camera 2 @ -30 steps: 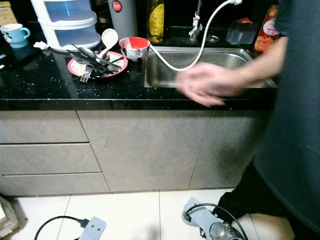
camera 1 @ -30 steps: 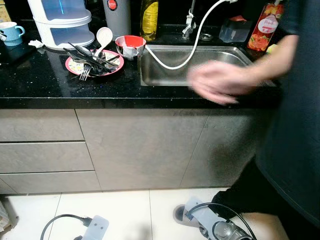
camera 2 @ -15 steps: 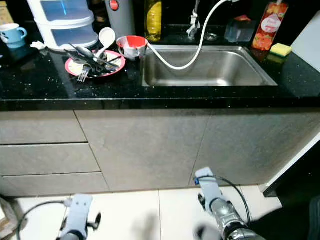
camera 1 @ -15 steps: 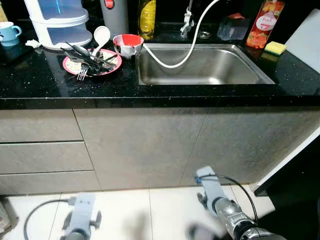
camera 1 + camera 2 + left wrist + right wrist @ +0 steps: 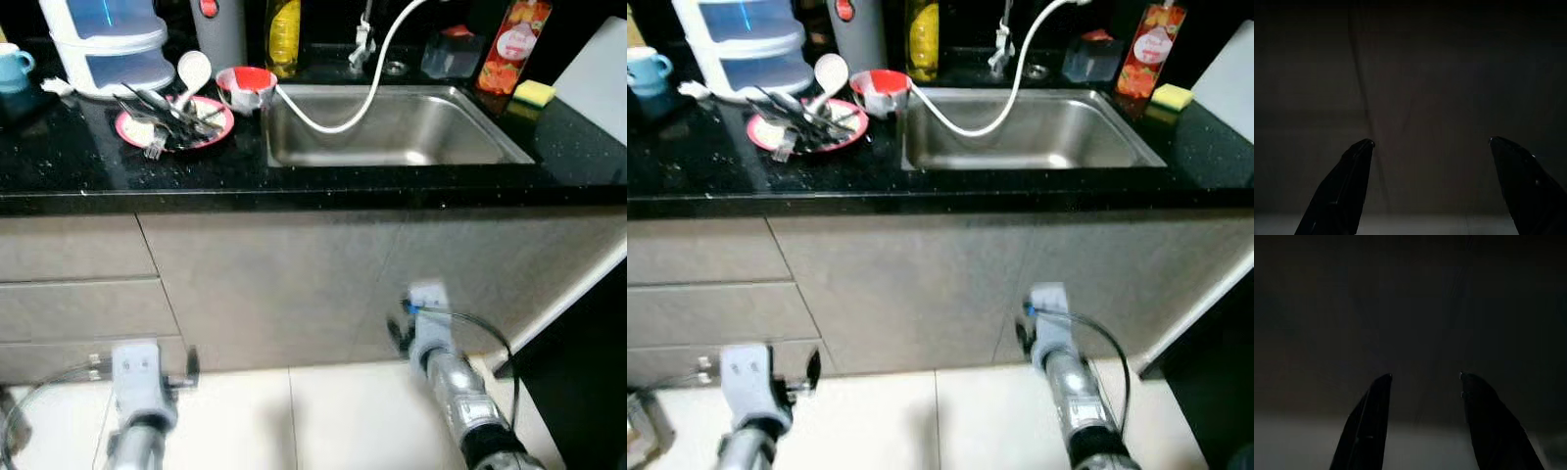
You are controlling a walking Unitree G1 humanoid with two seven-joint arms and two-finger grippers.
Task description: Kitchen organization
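On the black counter (image 5: 88,166) sits a pink plate (image 5: 217,122) piled with dark cutlery (image 5: 157,106) and a white spoon (image 5: 193,69). A red bowl (image 5: 245,86) stands beside the steel sink (image 5: 392,127), and a white hose (image 5: 338,108) loops into the sink. Both silver arms are low in front of the grey cabinets, the left arm (image 5: 137,387) below the drawers and the right arm (image 5: 446,362) below the sink. In the dark wrist views, the left gripper (image 5: 1431,141) is open wide and the right gripper (image 5: 1425,375) is open; neither holds anything.
At the back stand a white tiered container (image 5: 98,44), a blue cup (image 5: 12,67), a grey canister (image 5: 217,24), a yellow oil bottle (image 5: 283,34) and a red bottle (image 5: 511,44). A yellow sponge (image 5: 535,93) lies right of the sink. White floor tiles (image 5: 294,421) lie below.
The person who reached over the sink a second ago has left the view. Both arms have risen in front of the cabinets. The camera has shifted a little.
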